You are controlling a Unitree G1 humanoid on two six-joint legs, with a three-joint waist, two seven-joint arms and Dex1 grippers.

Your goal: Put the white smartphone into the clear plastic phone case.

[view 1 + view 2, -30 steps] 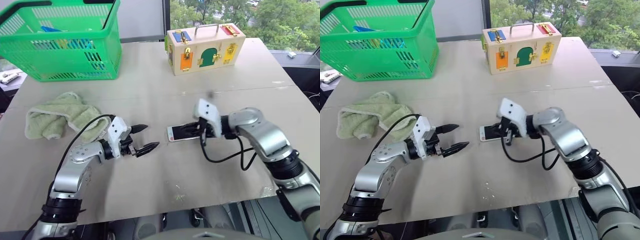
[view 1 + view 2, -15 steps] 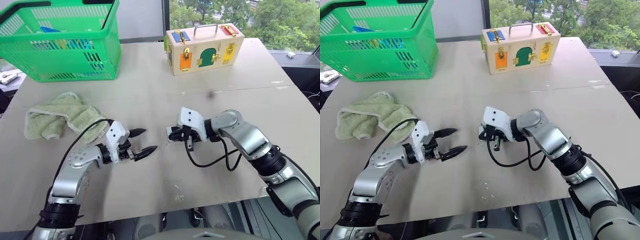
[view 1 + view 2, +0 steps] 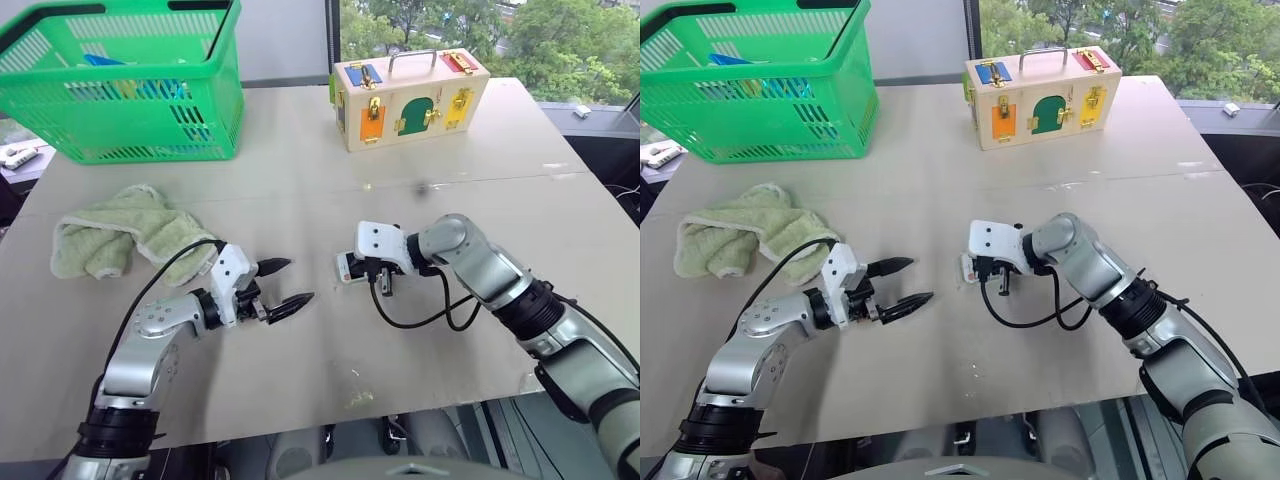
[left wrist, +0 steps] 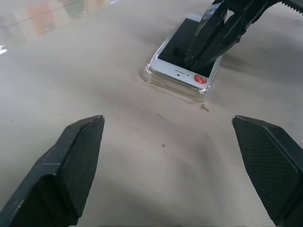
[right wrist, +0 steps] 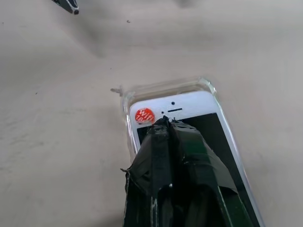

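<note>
While the left gripper point(image 3: 285, 283) hovers wide open and empty, the right gripper point(image 5: 164, 124), fingers closed together, presses on the phone point(image 5: 189, 106) lying in the clear case point(image 5: 125, 101).

Beige table point(image 3: 300, 150) (daylit); window point(image 3: 500, 30) behind, trees outside.

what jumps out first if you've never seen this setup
Mid-table, the right hand, fingers shut, presses its tips on the white smartphone, which lies in the clear plastic phone case. The left hand hangs open beside it. At the table's far edge stand a green basket and a wooden latch box.
</note>
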